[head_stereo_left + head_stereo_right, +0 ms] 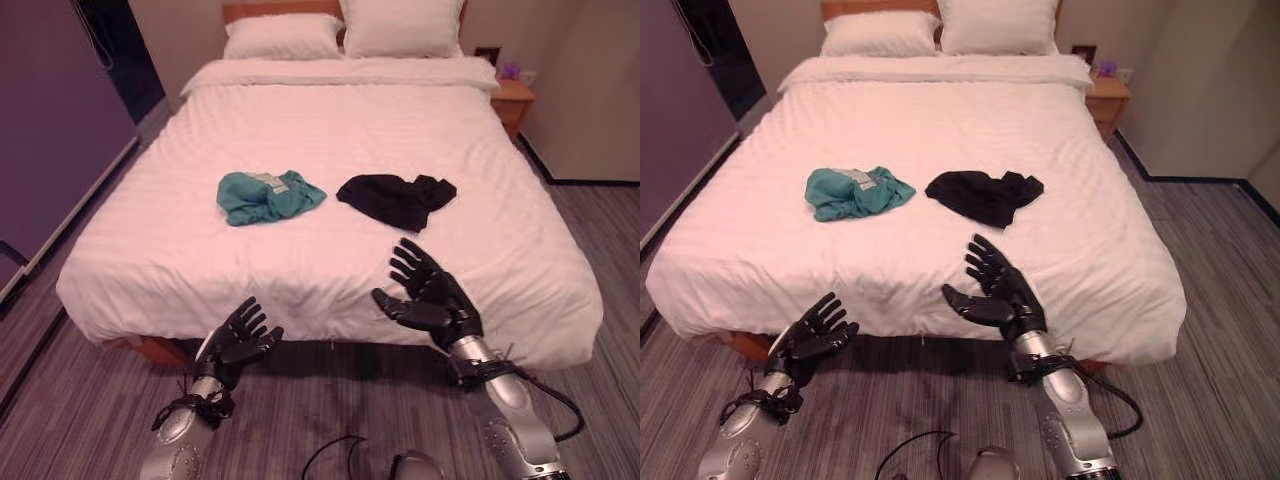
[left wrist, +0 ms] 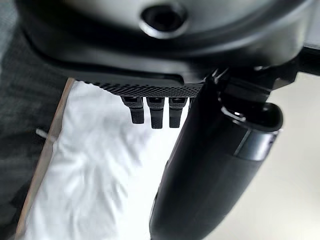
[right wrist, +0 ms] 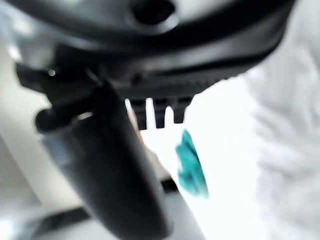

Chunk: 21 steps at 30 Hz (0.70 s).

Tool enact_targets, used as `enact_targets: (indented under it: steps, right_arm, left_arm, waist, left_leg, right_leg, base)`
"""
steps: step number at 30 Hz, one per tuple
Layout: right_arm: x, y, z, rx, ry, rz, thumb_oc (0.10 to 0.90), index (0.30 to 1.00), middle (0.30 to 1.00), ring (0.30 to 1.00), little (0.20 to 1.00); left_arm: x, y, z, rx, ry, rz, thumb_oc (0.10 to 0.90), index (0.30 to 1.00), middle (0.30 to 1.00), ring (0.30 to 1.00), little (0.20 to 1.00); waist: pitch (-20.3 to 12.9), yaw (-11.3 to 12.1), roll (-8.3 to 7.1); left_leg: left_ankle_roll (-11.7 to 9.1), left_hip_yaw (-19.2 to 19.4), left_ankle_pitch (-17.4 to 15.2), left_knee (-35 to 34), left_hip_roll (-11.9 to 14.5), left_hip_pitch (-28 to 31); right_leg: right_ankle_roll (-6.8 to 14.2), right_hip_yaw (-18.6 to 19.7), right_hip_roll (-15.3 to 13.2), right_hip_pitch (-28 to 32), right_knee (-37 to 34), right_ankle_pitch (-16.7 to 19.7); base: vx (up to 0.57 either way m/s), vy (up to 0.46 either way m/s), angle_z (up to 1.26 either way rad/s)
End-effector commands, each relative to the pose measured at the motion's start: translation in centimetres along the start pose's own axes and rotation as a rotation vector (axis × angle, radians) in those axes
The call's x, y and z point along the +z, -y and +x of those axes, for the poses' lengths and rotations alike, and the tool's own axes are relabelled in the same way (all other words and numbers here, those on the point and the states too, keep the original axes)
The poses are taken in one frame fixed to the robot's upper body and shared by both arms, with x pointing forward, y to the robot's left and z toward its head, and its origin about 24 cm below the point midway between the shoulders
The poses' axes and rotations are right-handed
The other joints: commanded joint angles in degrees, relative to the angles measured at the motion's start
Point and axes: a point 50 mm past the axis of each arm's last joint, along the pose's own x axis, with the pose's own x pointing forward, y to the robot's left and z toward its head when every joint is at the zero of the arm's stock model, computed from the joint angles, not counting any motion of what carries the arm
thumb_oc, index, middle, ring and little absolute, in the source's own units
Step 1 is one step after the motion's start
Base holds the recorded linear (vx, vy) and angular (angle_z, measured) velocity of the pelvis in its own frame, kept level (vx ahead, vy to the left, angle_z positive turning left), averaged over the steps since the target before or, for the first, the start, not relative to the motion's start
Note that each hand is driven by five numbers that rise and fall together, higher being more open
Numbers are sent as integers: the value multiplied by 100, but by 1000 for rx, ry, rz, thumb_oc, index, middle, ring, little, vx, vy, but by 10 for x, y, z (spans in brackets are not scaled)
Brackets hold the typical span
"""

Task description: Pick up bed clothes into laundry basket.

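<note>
Left eye view: both hands [image 1: 432, 295] spread.

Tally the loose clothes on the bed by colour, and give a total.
Teal garment: 1
Black garment: 1
Total: 2, both lying on the white bed, apart from each other, neither touched by a hand.

two garments [image 1: 270, 196] on one bed [image 1: 330, 130], two pillows [image 1: 283, 37], one nightstand [image 1: 513, 100]
</note>
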Motion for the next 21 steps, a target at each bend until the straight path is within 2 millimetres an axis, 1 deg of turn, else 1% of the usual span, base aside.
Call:
enact_targets:
  steps: [1, 2, 3, 4, 5, 6, 7, 8, 9, 10, 11, 12, 13, 14, 15, 16, 17, 18, 19, 20, 21]
  right_arm:
    - [45, 7, 9, -13, 222, -80, 800, 900, 900, 900, 900]
    - [47, 9, 8, -22, 225, -101, 800, 900, 900, 900, 900]
    - [47, 12, 7, -38, 229, -107, 800, 900, 900, 900, 900]
    - [47, 17, 5, -61, 224, -120, 800, 900, 900, 900, 900]
    - [46, 21, 3, -77, 218, -120, 800, 900, 900, 900, 900]
    - [50, 27, 0, -109, 238, -139, 800, 900, 900, 900, 900]
    - [66, 33, 3, -145, 304, -145, 800, 900, 900, 900, 900]
    - [66, 33, 3, -145, 305, -145, 800, 900, 900, 900, 900]
    - [69, 34, 5, -154, 321, -145, 800, 900, 900, 900, 900]
    - [75, 33, 9, -154, 342, -154, 800, 900, 900, 900, 900]
    - [80, 33, 11, -164, 363, -162, 800, 900, 900, 900, 900]
    - [83, 32, 13, -160, 376, -158, 800, 900, 900, 900, 900]
    - [88, 29, 15, -149, 401, -165, 800, 900, 900, 900, 900]
    - [88, 29, 15, -149, 400, -165, 800, 900, 900, 900, 900]
    - [91, 27, 15, -135, 409, -188, 800, 900, 900, 900, 900]
    - [94, 24, 15, -122, 420, -210, 800, 900, 900, 900, 900]
    - [98, 23, 16, -108, 425, -245, 800, 900, 900, 900, 900]
    - [104, 23, 18, -98, 433, -278, 800, 900, 900, 900, 900]
    - [111, 22, 20, -89, 457, -298, 800, 900, 900, 900, 900]
    - [111, 22, 20, -89, 458, -298, 800, 900, 900, 900, 900]
    - [115, 21, 21, -86, 476, -323, 800, 900, 900, 900, 900]
  left_arm:
    - [65, 27, 28, -130, 278, 88, 800, 900, 900, 900, 900]
    - [69, 33, 32, -142, 293, 95, 800, 900, 900, 900, 900]
    - [72, 37, 36, -148, 305, 91, 800, 900, 900, 900, 900]
    - [71, 43, 40, -166, 302, 90, 800, 900, 900, 900, 900]
    - [64, 43, 40, -164, 282, 66, 800, 900, 900, 900, 900]
    - [62, 46, 40, -180, 277, 57, 800, 900, 900, 900, 900]
    - [70, 57, 46, -223, 303, 19, 800, 900, 900, 900, 900]
    - [71, 57, 46, -224, 304, 20, 800, 900, 900, 900, 900]
    - [69, 59, 47, -234, 298, 2, 800, 900, 900, 900, 900]
    - [68, 60, 47, -232, 291, 2, 800, 900, 900, 900, 900]
    - [68, 60, 46, -231, 293, 1, 800, 900, 900, 900, 900]
    - [67, 60, 46, -228, 287, 5, 800, 900, 900, 900, 900]
    - [64, 59, 44, -235, 267, 10, 800, 900, 900, 900, 900]
    - [63, 59, 44, -235, 265, 10, 800, 900, 900, 900, 900]
    - [62, 58, 43, -236, 265, 16, 800, 900, 900, 900, 900]
    - [62, 56, 41, -232, 267, 26, 800, 900, 900, 900, 900]
    - [64, 55, 40, -229, 275, 39, 800, 900, 900, 900, 900]
    - [69, 53, 40, -235, 292, 30, 800, 900, 900, 900, 900]
    - [76, 53, 41, -256, 309, 22, 800, 900, 900, 900, 900]
    - [76, 53, 41, -256, 309, 22, 800, 900, 900, 900, 900]
    - [78, 52, 41, -249, 315, 40, 800, 900, 900, 900, 900]
  waist:
    - [-186, -237, -263]
    - [-210, -291, -282]
    - [-221, -357, -309]
    - [-253, -413, -340]
    - [-342, -444, -330]
    - [-417, -518, -327]
    - [-315, -474, -405]
    - [-333, -494, -418]
    - [-273, -433, -457]
    - [-233, -340, -490]
    - [-212, -254, -463]
    - [-259, -207, -506]
    - [-359, -149, -519]
    - [-354, -134, -526]
    - [-404, -100, -501]
    - [-452, -74, -457]
    - [-482, -50, -414]
    - [-537, -58, -399]
    - [-580, -90, -364]
    - [-576, -80, -366]
    - [-636, -76, -352]
  left_leg:
    - [-392, -104, -359, -173, -88, 746]
    - [-434, -129, -420, -167, -67, 814]
    - [-465, -170, -504, -67, -56, 860]
    - [-524, -199, -629, 263, -21, 833]
    - [-647, -115, -550, 581, 60, 811]
    - [-876, 2, -212, 1192, 148, 569]
    - [-1389, 90, 466, 3130, 363, -426]
    - [-1384, 70, 480, 3155, 348, -481]
    - [-1466, 55, 645, 3478, 383, -771]
    - [-1442, 33, 718, 3528, 435, -952]
    - [-1325, 25, 580, 3213, 638, -1038]
    - [-1236, -10, 519, 2908, 734, -1087]
    - [-1138, -31, 376, 2061, 971, -977]
    - [-1139, -7, 393, 1988, 963, -911]
    - [-1126, -72, 411, 1436, 987, -853]
    - [-1136, -163, 428, 1052, 954, -800]
    - [-1171, -282, 502, 841, 943, -818]
    - [-1164, -291, 430, 796, 867, -749]
    - [-1188, -172, 483, 623, 858, -738]
    - [-1185, -157, 489, 601, 855, -720]
    - [-1148, -140, 464, 417, 782, -587]
  right_leg:
    - [145, -137, 299, 109, -1299, 1364]
    - [152, -393, 338, 160, -1620, 1400]
    - [130, -510, 354, 205, -1690, 1387]
    - [54, -427, 381, 388, -1846, 1185]
    - [-54, -364, 556, 646, -2068, 1042]
    - [-188, -271, 725, 932, -2342, 1031]
    - [-426, -285, 758, 1320, -2587, 896]
    - [-428, -304, 739, 1294, -2599, 915]
    - [-499, -305, 770, 1431, -2711, 850]
    - [-536, -309, 770, 1587, -2814, 789]
    - [-508, -277, 817, 1801, -2960, 756]
    - [-465, -256, 751, 1913, -3054, 761]
    - [-359, -220, 678, 2064, -3180, 743]
    - [-354, -206, 674, 2091, -3193, 739]
    - [-306, -148, 673, 2146, -3238, 698]
    - [-292, -75, 680, 2187, -3285, 655]
    - [-275, -19, 686, 2209, -3302, 640]
    - [-263, 24, 659, 2225, -3307, 622]
    - [-264, 57, 657, 2283, -3311, 618]
    - [-260, 71, 653, 2284, -3311, 617]
    - [-249, 108, 652, 2280, -3311, 620]
  base:
    - [287, -122, 40]
    - [252, -110, 55]
    - [248, -131, 79]
    - [273, -163, 76]
    - [297, -182, 69]
    - [319, -258, 73]
    - [194, -188, 77]
    - [94, -166, 99]
    - [43, -71, 57]
    - [153, -75, 19]
    - [230, -28, -28]
    - [373, 68, -30]
    - [287, 72, -12]
    - [307, 108, -17]
    - [190, 90, -17]
    - [238, 140, -19]
    - [198, 130, -33]
    - [212, 169, -64]
    - [153, 123, -72]
    - [172, 143, -52]
    - [147, 122, -31]
